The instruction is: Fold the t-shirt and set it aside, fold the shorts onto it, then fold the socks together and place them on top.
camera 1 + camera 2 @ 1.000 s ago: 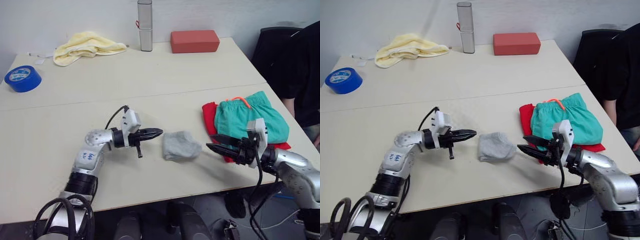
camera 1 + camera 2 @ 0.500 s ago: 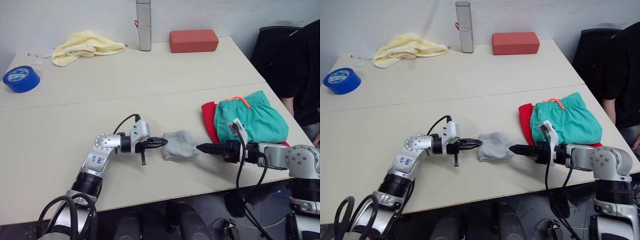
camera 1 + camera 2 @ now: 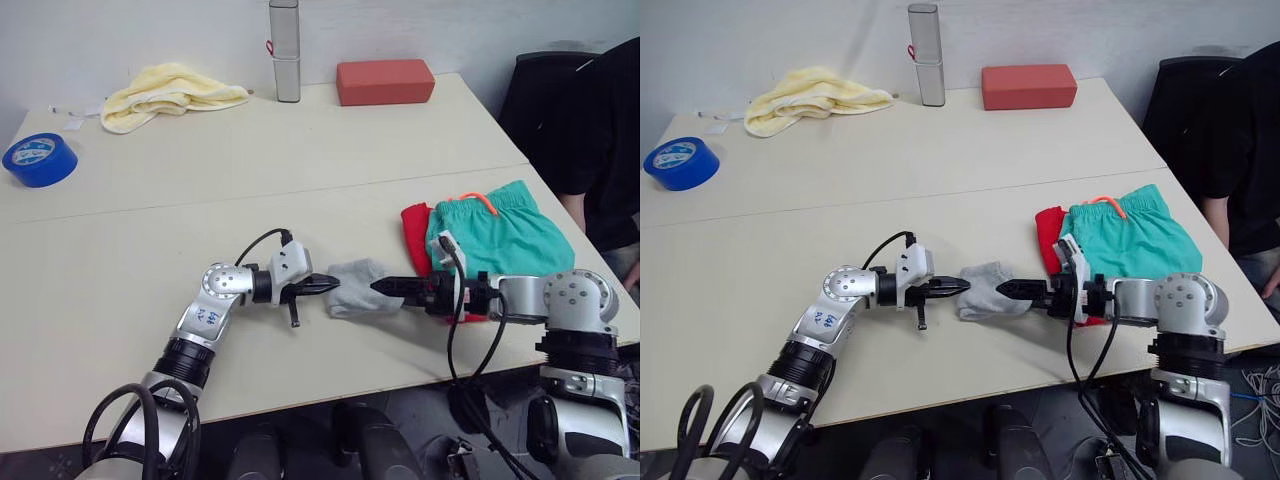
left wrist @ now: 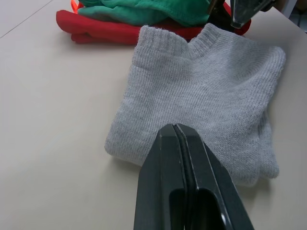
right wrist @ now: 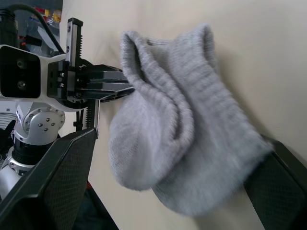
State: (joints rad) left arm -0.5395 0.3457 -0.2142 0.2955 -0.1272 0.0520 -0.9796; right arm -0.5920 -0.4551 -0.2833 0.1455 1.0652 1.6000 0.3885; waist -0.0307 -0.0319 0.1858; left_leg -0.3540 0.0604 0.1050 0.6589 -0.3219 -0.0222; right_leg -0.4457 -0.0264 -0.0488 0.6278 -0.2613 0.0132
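Observation:
The light grey socks [image 3: 355, 290] lie folded together on the table near its front edge. My left gripper [image 3: 333, 285] is shut, and its tip [image 4: 175, 127] touches the socks' left edge. My right gripper [image 3: 380, 286] comes in from the right and is open. In the right wrist view its two fingers [image 5: 62, 177] stand on either side of the socks [image 5: 168, 139]. Just right of the socks the teal shorts [image 3: 500, 235] lie folded on the folded red t-shirt [image 3: 415, 230].
At the back of the table lie a pale yellow cloth [image 3: 170, 88], a blue tape roll [image 3: 38, 160], a clear square-sided container and a red box [image 3: 385, 80]. A person in dark clothes [image 3: 600, 120] sits at the right. The table's front edge runs just below both arms.
Both grippers have closed in on the socks from either side. The left tip now touches the socks, and the right fingers now bracket them.

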